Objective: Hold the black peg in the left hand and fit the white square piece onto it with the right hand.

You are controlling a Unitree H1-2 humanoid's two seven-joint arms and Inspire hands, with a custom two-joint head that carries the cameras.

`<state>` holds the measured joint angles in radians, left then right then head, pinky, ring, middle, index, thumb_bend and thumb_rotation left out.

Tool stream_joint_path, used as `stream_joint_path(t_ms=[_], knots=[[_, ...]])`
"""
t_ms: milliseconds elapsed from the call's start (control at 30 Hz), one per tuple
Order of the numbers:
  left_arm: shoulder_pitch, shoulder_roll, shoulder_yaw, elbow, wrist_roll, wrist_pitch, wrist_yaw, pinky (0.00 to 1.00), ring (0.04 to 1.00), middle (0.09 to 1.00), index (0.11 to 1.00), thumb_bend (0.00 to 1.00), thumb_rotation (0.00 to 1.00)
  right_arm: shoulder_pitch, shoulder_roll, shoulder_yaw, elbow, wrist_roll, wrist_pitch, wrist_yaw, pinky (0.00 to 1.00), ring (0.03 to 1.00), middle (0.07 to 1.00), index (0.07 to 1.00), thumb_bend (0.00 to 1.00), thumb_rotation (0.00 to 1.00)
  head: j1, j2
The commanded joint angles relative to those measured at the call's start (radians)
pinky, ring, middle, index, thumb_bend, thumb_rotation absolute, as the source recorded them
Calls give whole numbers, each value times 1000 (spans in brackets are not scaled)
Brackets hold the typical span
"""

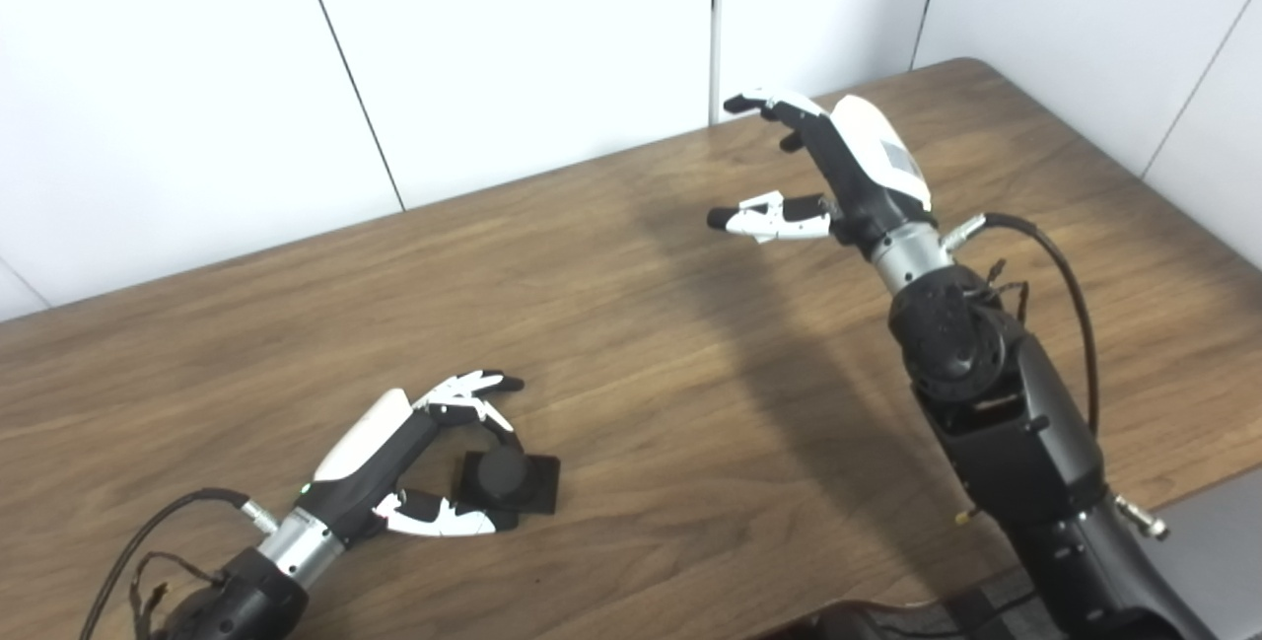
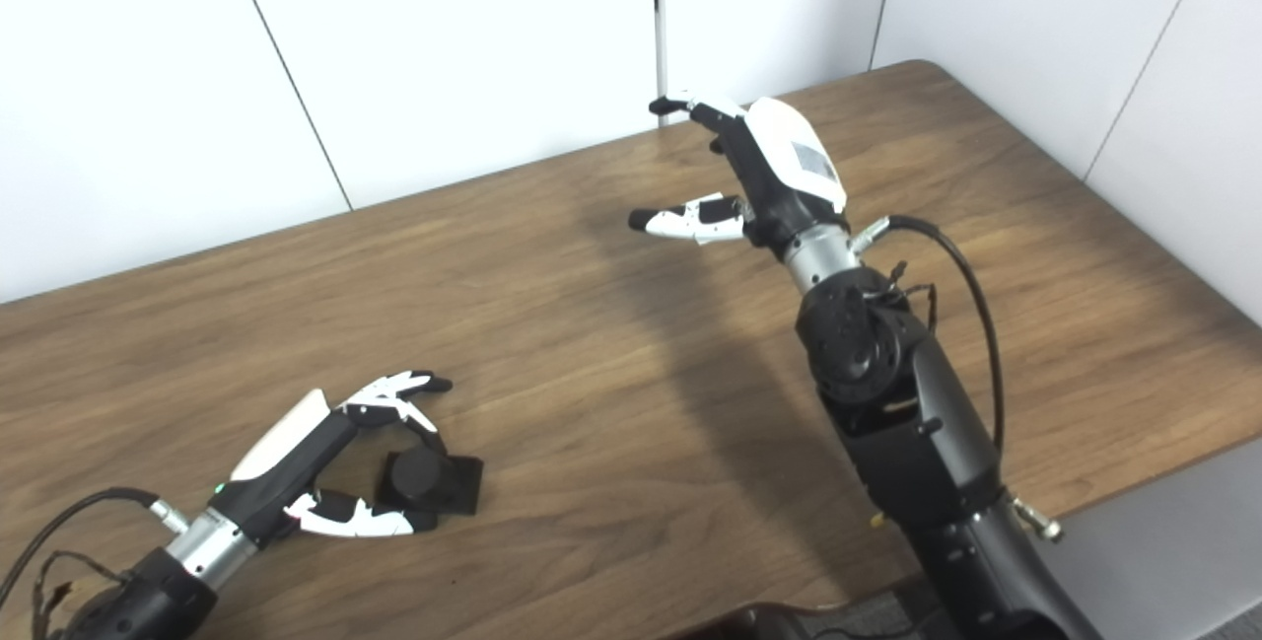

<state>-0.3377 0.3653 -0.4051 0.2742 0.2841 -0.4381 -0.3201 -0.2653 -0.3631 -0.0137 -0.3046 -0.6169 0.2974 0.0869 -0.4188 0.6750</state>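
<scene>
Between the fingers and thumb of the left robot hand [image 1: 409, 462] the black peg [image 1: 500, 473] stands on the counter [image 1: 690, 374], a short round stub rising from a flat square base, its axis upright. That robot hand lies low with fingers around the peg; whether any of them touch it I cannot tell, so I cannot judge whether the grasp is made. The right robot hand [image 1: 838, 177] is raised well apart, far across the counter, fingers open and holding nothing. No white square piece shows in either view. The peg is far nearer the left robot hand, whose fingers and thumb are around it.
</scene>
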Motion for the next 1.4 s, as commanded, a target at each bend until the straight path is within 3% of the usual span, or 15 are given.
stream_joint_path(t_ms=[0, 400, 1367], knots=[[36, 22, -29, 10, 47, 42, -54, 955, 939, 885, 494, 516, 76, -43, -13, -9, -17, 3, -12, -8, 704, 835, 859, 797, 660, 287, 0, 3], [31, 26, -31, 4, 53, 61, -55, 953, 943, 890, 495, 515, 78, -46, -11, 0, -14, -4, -8, -6, 700, 834, 861, 798, 660, 297, 8, 8], [32, 21, -27, 30, 30, 35, -48, 952, 939, 887, 494, 516, 75, -58, -28, -3, 1, -6, -5, 1, 692, 833, 860, 794, 648, 261, 17, 12]])
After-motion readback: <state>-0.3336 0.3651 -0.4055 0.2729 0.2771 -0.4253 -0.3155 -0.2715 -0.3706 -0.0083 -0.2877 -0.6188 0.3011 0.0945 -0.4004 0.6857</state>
